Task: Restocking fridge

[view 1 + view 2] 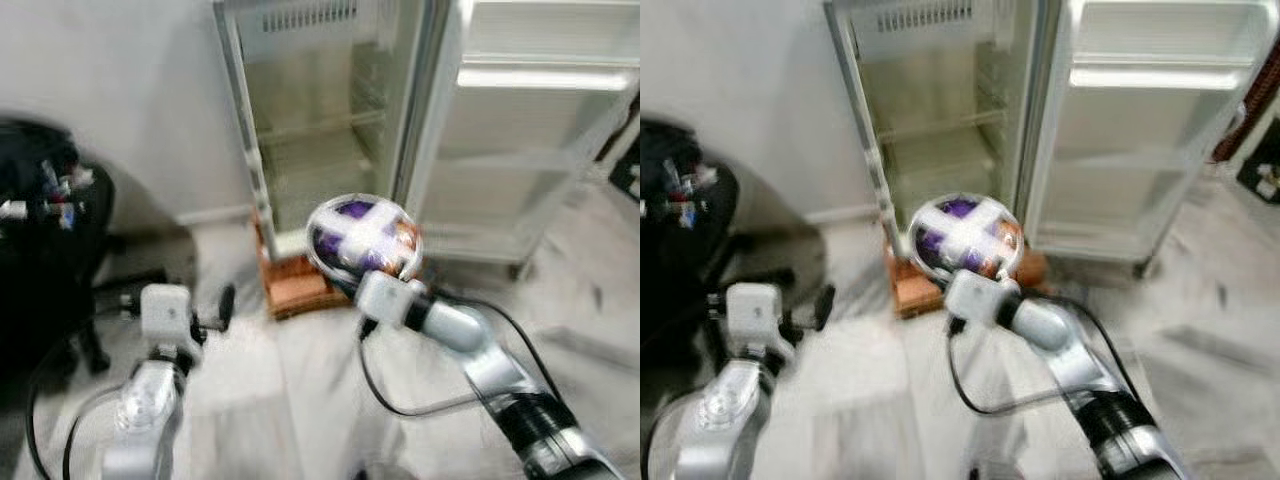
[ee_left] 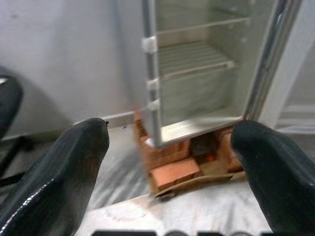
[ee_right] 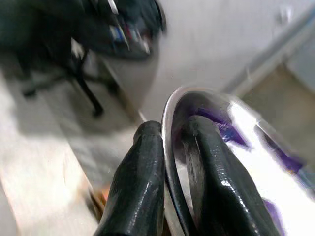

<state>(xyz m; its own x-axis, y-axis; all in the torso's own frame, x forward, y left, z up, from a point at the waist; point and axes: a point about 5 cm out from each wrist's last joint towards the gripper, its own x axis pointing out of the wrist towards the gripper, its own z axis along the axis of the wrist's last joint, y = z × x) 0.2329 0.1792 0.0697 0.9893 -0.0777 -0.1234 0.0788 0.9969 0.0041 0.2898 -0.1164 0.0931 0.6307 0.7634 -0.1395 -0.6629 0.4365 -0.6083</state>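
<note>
Two arms reach forward toward the open fridge. Right tool pinches the bowl rim, raised; left tool low, fingers spread, released.

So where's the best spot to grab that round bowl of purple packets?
By its thin rim, from the edge nearest the robot. The right claw already pinches the bowl there, one finger each side of the wall; the bowl's body looks too wide to span.

text: none legible | bowl: purple packets under white strips, blurred | fridge: no label readable
</note>
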